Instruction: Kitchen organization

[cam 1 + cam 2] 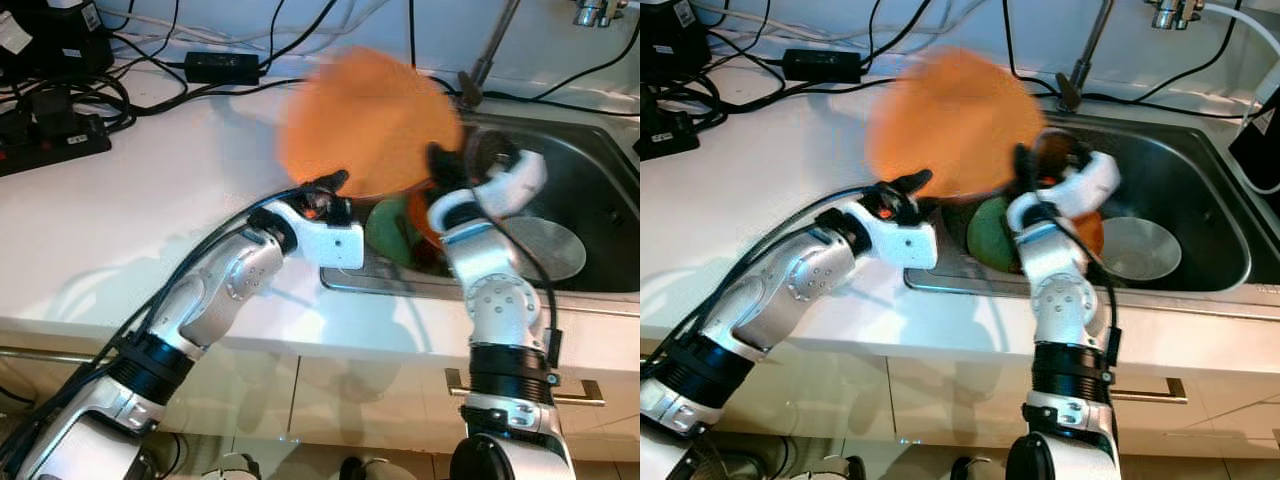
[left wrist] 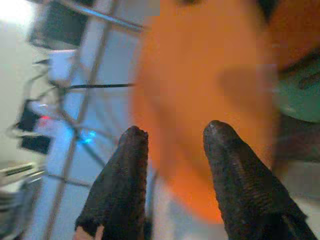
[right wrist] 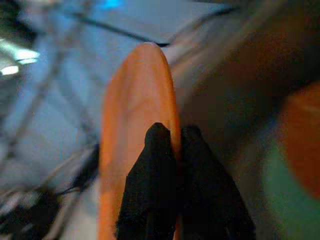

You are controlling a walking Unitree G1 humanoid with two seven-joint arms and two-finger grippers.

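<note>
Head views: blurred round orange plate [image 1: 368, 118] raised over the white countertop [image 1: 150, 230] at the steel sink's [image 1: 1200, 190] left edge, pinched at its rim by the right gripper [image 1: 1025, 165]. Left gripper [image 1: 335, 182] just below the plate. Round green dish [image 1: 992, 235] inside the sink.

Left wrist view: black fingers [image 2: 127, 175] apart, plate beyond.

Right wrist view: fingers [image 3: 157, 175] clamped on the plate's edge.
</note>
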